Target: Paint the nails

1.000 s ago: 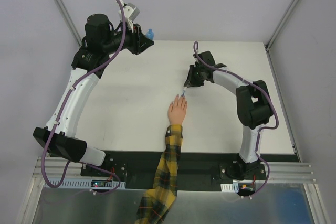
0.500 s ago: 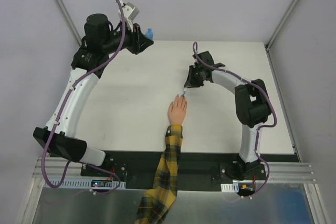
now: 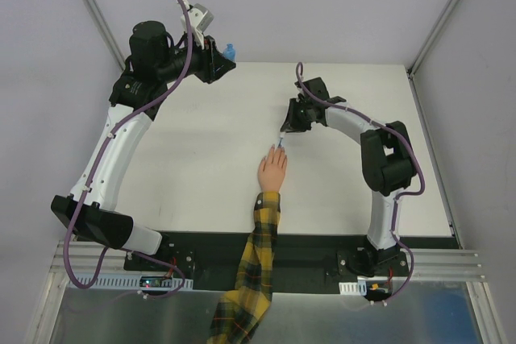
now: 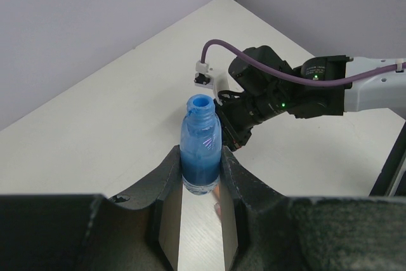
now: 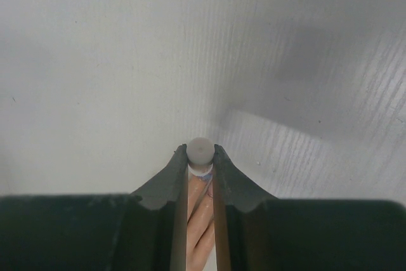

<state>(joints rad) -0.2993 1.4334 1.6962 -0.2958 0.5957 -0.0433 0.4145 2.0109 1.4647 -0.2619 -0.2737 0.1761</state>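
Observation:
A small peach hand (image 3: 272,172) with a yellow-black plaid sleeve (image 3: 255,259) lies flat on the white table (image 3: 193,159), fingers pointing away. My right gripper (image 3: 285,132) is shut on a white cap (image 5: 200,151) whose brush reaches down to the fingertips. The nails (image 3: 277,149) are tiny there; in the right wrist view a bluish smear shows at a fingertip (image 5: 205,180) just under the cap. My left gripper (image 3: 225,55) is at the table's far edge, shut on an open blue bottle (image 4: 201,144) and holding it upright.
Grey walls and metal frame posts (image 3: 90,6) close in the table on three sides. The right arm's forearm (image 4: 355,90) crosses the left wrist view. Both arm bases sit on the black rail (image 3: 306,251) at the near edge.
The right gripper with the cap has stayed practically still at the hand's fingertips. The left arm and the bottle have not moved.

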